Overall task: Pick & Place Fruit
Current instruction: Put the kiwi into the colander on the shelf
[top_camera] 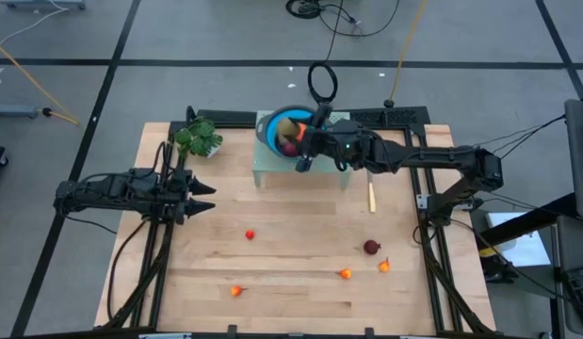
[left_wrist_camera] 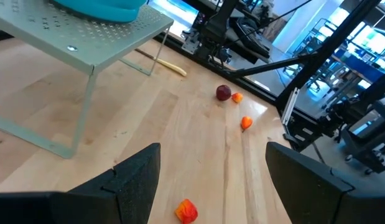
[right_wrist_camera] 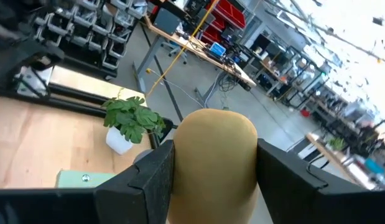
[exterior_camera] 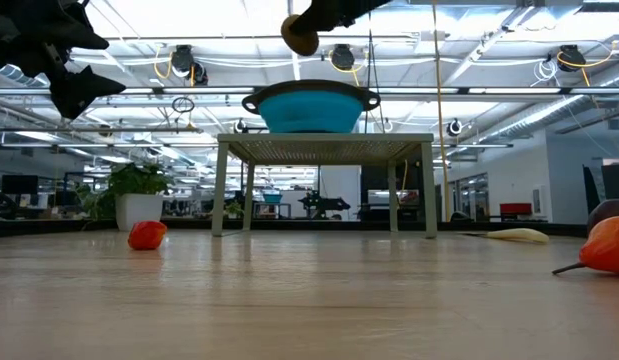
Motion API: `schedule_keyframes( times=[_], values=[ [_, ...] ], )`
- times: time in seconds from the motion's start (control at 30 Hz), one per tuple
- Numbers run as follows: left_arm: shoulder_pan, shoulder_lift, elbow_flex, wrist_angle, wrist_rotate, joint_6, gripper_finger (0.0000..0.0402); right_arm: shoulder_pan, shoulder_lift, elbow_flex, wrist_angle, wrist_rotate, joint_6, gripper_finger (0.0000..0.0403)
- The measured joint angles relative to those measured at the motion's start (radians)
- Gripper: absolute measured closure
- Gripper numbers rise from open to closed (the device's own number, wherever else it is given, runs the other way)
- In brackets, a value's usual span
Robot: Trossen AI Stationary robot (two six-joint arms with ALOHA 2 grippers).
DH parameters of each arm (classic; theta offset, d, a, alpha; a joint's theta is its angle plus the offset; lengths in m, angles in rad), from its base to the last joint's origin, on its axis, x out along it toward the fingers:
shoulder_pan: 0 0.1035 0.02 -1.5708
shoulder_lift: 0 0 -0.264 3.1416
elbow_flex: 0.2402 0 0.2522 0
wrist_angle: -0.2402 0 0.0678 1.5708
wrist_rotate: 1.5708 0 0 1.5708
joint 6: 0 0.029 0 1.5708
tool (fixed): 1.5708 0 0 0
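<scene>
The kiwi [right_wrist_camera: 214, 165], gripped by the right end effector [top_camera: 305, 141], should be released low over the blue bowl [top_camera: 269, 127] at twelve o'clock; the left end effector [top_camera: 204, 198] is held open.

Wooden table [top_camera: 300, 282] carries stand [top_camera: 267, 174], scattered fruit [top_camera: 371, 248].

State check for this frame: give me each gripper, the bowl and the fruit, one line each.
Right gripper: shut on a brown kiwi, above the bowl.
Left gripper: open, empty, at the table's left side.
Bowl: upright on the stand, some fruit inside.
Dark red fruit: loose on the table.
Small orange fruits: scattered on the table.
</scene>
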Motion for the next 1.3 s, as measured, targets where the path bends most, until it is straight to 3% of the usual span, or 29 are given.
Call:
schedule_keyframes(
  times=[0.57,0.87,1.3],
  values=[
    [0.0,0.0,0.0,0.0,-0.001,0.057,0.011,-0.158,0.001,0.0,-0.054,-0.206,0.328,0.0209],
    [0.0,0.0,0.0,0.001,0.0,0.054,0.011,-0.164,0.016,0.0,-0.099,-0.262,0.38,0.0208],
    [0.0,0.0,0.0,0.001,0.0,0.046,0.011,-0.164,0.025,0.001,-0.212,-0.262,0.443,0.0207]
  ],
)
